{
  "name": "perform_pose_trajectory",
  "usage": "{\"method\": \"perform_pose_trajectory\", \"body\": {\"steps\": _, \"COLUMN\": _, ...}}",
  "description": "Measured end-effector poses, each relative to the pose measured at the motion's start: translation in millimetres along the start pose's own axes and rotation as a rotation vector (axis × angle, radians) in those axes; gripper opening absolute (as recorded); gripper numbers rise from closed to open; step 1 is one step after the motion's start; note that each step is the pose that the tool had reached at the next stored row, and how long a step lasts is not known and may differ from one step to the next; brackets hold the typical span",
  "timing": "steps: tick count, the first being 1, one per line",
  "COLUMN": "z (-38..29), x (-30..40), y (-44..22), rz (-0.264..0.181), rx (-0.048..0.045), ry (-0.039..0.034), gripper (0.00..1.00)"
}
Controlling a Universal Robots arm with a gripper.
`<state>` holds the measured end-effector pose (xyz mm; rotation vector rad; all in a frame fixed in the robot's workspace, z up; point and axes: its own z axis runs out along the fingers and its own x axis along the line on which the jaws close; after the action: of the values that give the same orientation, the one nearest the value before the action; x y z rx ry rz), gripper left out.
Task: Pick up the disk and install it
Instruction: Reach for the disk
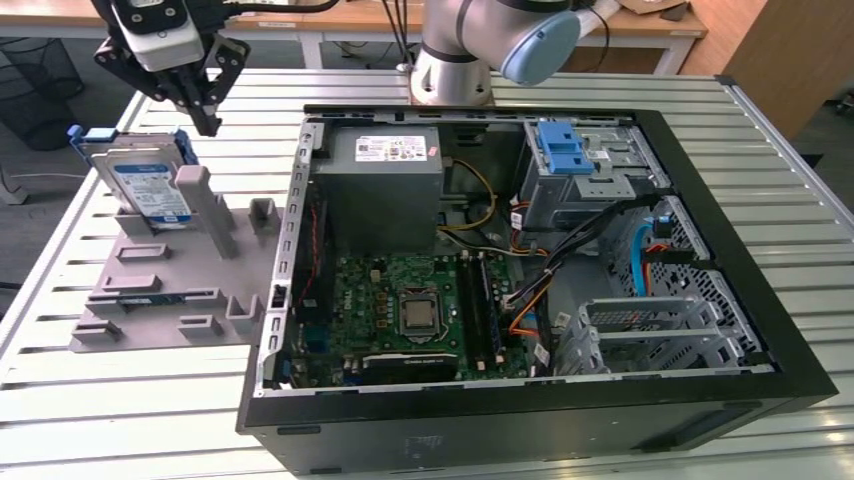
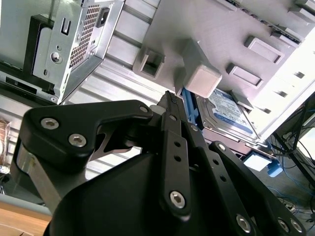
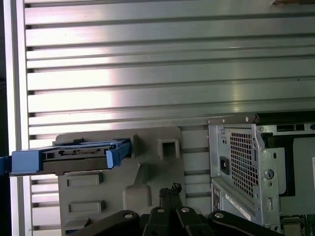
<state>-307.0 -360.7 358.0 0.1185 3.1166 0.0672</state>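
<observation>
- Above the bench (image 1: 120,410), toward its far corner on the exterior view's left: gripper (image 1: 207,125), pointing straight down.
- Fingers (image 1: 200,100) closed, tips pressed together into one narrow point.
- Same closed pose in both wrist views, with the fingers (image 2: 172,142) lying side by side down to the tip.
- Empty, clamped on nothing.
- Just below and beside the tips: disk (image 1: 150,185), standing on edge in a grey holder (image 1: 174,290), label side showing in the exterior view.
- Probably no contact between tips and disk, though the gap is hard to judge from the exterior view.
- In the first wrist view, disk (image 3: 74,156) seen edge-on with its blue carrier around it, slotted into the holder (image 3: 93,189).
- There, tips near one of the holder's upright posts, apart from the blue frame.
- In the second wrist view, disk (image 2: 229,112) just past the tip, behind a block of the holder (image 2: 206,29).
- Holder flat on the bench along the edge on the exterior view's left, just beside the open case (image 1: 534,405).
- Case on its side across the bench's middle.
</observation>
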Motion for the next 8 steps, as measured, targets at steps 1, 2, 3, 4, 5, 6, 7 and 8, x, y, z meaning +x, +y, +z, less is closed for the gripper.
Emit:
{"method": "perform_pose_trajectory", "body": {"steps": 1, "z": 0.1, "x": 0.2, "y": 0.0, "rz": 0.000, "rx": 0.0000, "ry": 0.0001, "gripper": 0.11}}
{"method": "perform_pose_trajectory", "body": {"steps": 2, "z": 0.2, "x": 0.8, "y": -0.1, "rz": 0.000, "rx": -0.0001, "ry": 0.0000, "gripper": 0.11}}
{"method": "perform_pose_trajectory", "body": {"steps": 3, "z": 0.3, "x": 1.6, "y": -0.1, "rz": 0.000, "rx": -0.0001, "ry": 0.0000, "gripper": 0.11}}
{"method": "perform_pose_trajectory", "body": {"steps": 4, "z": 0.4, "x": 3.1, "y": 0.0, "rz": 0.000, "rx": -0.0001, "ry": 0.0000, "gripper": 0.11}}
{"method": "perform_pose_trajectory", "body": {"steps": 5, "z": 0.4, "x": 5.4, "y": 0.5, "rz": 0.000, "rx": 0.0000, "ry": 0.0001, "gripper": 0.11}}
{"method": "perform_pose_trajectory", "body": {"steps": 6, "z": 0.5, "x": 7.4, "y": 1.2, "rz": 0.000, "rx": 0.0000, "ry": 0.0000, "gripper": 0.11}}
{"method": "perform_pose_trajectory", "body": {"steps": 7, "z": 0.6, "x": 9.3, "y": 2.3, "rz": 0.000, "rx": 0.0001, "ry": 0.0000, "gripper": 0.11}}
{"method": "perform_pose_trajectory", "body": {"steps": 8, "z": 0.6, "x": 11.4, "y": 3.5, "rz": 0.000, "rx": 0.0001, "ry": 0.0000, "gripper": 0.11}}
